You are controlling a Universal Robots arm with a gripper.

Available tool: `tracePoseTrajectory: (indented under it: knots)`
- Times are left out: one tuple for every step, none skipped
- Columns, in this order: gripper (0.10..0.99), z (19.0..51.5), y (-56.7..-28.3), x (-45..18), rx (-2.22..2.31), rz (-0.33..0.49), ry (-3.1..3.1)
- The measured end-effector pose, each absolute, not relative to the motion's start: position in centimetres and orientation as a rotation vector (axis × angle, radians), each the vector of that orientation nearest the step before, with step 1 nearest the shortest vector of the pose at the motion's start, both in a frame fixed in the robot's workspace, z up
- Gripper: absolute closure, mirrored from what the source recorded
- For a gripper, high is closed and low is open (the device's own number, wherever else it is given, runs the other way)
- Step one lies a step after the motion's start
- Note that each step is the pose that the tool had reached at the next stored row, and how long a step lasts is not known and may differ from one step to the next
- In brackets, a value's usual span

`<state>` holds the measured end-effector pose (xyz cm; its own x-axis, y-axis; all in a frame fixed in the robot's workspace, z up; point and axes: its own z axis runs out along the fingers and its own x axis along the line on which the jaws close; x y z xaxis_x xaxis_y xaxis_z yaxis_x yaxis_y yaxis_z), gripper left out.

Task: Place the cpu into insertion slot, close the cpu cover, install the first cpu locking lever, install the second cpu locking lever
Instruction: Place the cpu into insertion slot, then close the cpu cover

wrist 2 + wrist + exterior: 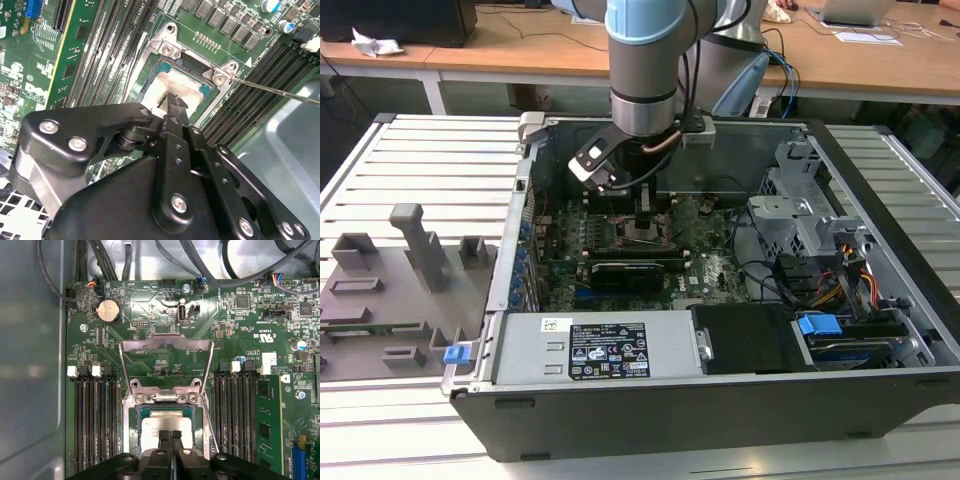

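Observation:
The cpu (165, 424) lies flat in the insertion slot (165, 398) with its silvery top (167, 85) facing up. The cpu cover (165, 344) stands swung open on the hinge side of the slot, and the green board shows through its window. My gripper (170, 435) hangs just over the near edge of the cpu with its two black fingers (175, 100) pressed together and nothing between them. In the exterior view my gripper (645, 215) reaches down into the open computer case. A thin locking lever (210, 420) stands raised beside the slot and shows as a thin wire (280, 91) in the second wrist view.
Memory slots (92, 420) run along both sides of the insertion slot. A black card (630, 270) stands across the motherboard (710, 260). The power supply (600, 350), drive cage (800, 210) and case walls (510, 250) close in the space. A grey fixture tray (390, 280) lies on the exterior view's left.

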<state>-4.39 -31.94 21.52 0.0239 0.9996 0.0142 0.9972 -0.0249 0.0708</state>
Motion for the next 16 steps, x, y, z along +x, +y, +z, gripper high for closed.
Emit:
tracePoseTrajectory:
  knots:
    - [0.976,21.56,-31.94,-4.39,2.218,0.093,2.165]
    - [0.980,21.62,-31.94,-4.38,2.218,0.093,2.165]
    - [0.980,21.65,-31.94,-4.38,2.218,0.092,2.165]
    - [0.980,21.68,-31.94,-4.38,2.218,0.092,2.165]
    - [0.980,21.72,-31.94,-4.38,2.218,0.092,2.165]
    - [0.980,21.75,-31.94,-4.38,2.218,0.092,2.165]
    - [0.980,21.81,-31.94,-4.38,2.218,0.092,2.165]
    - [0.980,21.87,-31.94,-4.38,2.218,0.092,2.165]
    - [0.980,21.93,-31.94,-4.38,2.218,0.092,2.165]
    - [0.980,21.96,-31.94,-4.38,2.218,0.092,2.165]
    - [0.980,21.99,-31.94,-4.38,2.218,0.092,2.165]
    - [0.980,22.06,-31.95,-4.39,2.218,0.092,2.165]
    - [0.980,22.28,-31.94,-4.38,2.218,0.092,2.165]
    - [0.980,22.40,-31.94,-4.38,2.218,0.092,2.165]
    - [0.980,22.46,-31.94,-4.38,2.218,0.092,2.165]
    - [0.980,22.54,-31.94,-4.38,2.218,0.092,2.165]
